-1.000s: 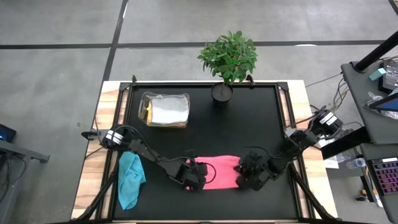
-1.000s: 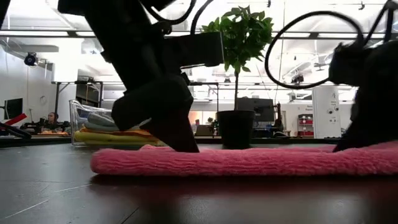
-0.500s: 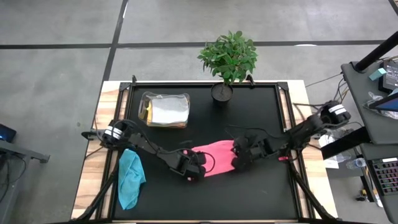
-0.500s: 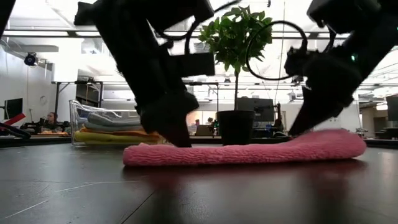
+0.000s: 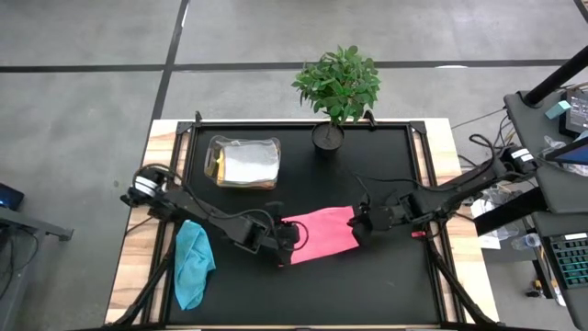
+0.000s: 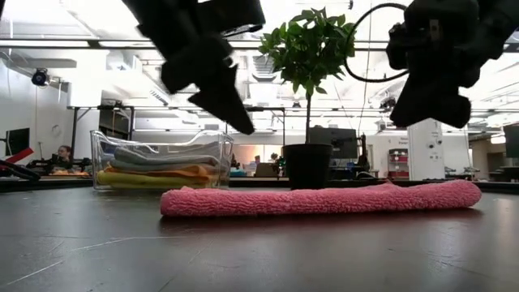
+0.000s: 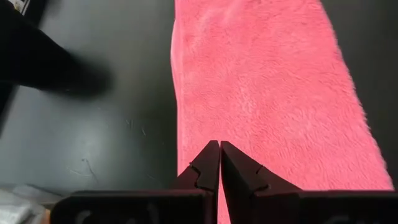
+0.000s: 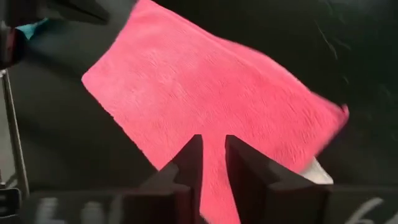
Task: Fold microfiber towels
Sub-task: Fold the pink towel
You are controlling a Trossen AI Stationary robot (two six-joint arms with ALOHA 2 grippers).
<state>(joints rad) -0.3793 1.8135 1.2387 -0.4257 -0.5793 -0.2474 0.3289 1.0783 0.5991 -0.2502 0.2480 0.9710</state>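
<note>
The pink towel [image 5: 322, 233] was laid flat near the middle of the worktop [image 5: 386, 175], with bare surface around it. The left gripper [image 5: 287, 242] was raised at its 9 o'clock end, fingers pressed together. The right gripper [image 5: 360, 224] was raised at its 3 o'clock end, fingers slightly parted, nothing held. The teal towel [image 5: 192, 263] was lying on the worktop near the 8 o'clock edge. Folded towels were kept in the clear box [image 5: 243, 163] at 11 o'clock.

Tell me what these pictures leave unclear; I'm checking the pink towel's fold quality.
- Pink towel, low view: seen edge-on, so its layers are hidden.
- Same towel, left wrist view: cut off by the frame's edges.
- Towels in the clear box, high view: too small to count.
- Teal towel, high view: crumpled, its folding unreadable.
</note>
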